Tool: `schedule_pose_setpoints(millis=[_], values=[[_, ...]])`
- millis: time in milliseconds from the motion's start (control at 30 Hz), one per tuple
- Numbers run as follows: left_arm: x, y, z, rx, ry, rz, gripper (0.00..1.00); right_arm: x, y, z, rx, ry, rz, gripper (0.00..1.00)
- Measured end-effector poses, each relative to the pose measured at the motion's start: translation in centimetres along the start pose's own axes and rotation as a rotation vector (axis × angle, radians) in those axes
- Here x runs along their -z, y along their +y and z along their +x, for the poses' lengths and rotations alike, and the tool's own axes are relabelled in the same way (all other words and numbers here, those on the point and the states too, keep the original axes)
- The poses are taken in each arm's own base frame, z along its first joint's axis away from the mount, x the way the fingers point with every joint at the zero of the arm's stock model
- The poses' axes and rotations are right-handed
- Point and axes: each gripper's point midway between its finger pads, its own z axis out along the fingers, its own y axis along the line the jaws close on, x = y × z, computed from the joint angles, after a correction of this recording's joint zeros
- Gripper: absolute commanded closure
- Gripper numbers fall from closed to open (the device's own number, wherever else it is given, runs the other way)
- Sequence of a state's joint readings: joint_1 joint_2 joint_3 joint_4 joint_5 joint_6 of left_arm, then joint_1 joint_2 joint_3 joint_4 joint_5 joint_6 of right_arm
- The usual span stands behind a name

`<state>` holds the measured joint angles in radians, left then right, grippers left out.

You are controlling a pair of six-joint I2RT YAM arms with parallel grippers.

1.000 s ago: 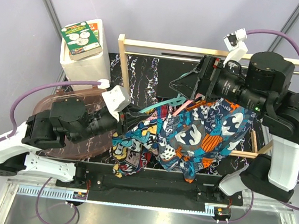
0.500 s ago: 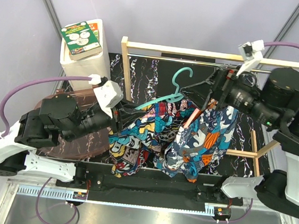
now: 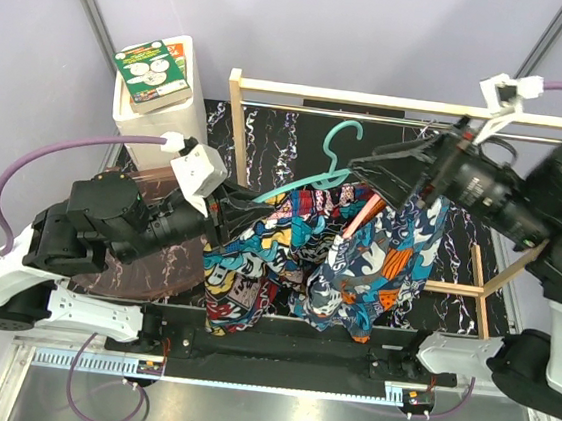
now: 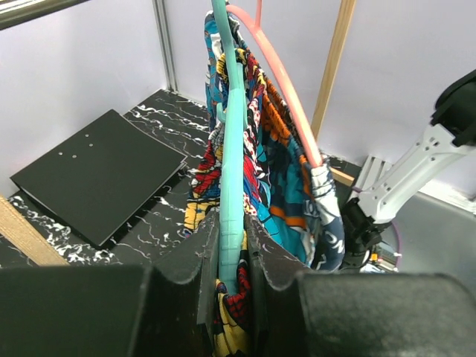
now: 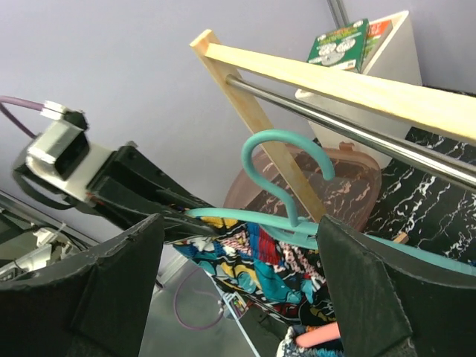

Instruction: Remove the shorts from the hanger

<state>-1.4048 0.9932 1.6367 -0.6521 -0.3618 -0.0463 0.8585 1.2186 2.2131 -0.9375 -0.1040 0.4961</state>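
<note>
My left gripper is shut on the lower end of a teal hanger, seen close in the left wrist view. The comic-style shorts in navy, red and yellow hang on that hanger. The teal, orange and white shorts hang beside them on a pink hanger. My right gripper is wide open and empty, just above and right of the teal hanger's hook, touching nothing.
A wooden rack with a metal rail stands at the back. A white bin with a green box is at the back left. A pink translucent basin lies under my left arm. A black plate lies on the marbled table.
The hangers and shorts are still hanging. My right arm has lifted and drawn back to the right. My left gripper stays shut on the teal hanger.
</note>
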Motion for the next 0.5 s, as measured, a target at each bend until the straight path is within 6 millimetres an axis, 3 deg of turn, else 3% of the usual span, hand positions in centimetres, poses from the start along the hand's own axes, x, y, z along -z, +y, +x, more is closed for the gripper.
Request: schedule_pose_setpoints(millis=[267,367,500], values=[[-0.1,-0.3,0.1,0.043,0.009,0.005,1.00,-5.0,-1.0,1.9,0.028,0.108,0.008,0.19],[-0.2,-0.4,0.2,0.063,0.011,0.002,1.00,-5.5,-1.3,2.3,0.051,0.135,0.019,0.22],[-0.2,-0.4,0.2,0.081,0.011,0.002,1.00,-4.6,-1.5,2.2,0.084,0.137,0.029,0.25]])
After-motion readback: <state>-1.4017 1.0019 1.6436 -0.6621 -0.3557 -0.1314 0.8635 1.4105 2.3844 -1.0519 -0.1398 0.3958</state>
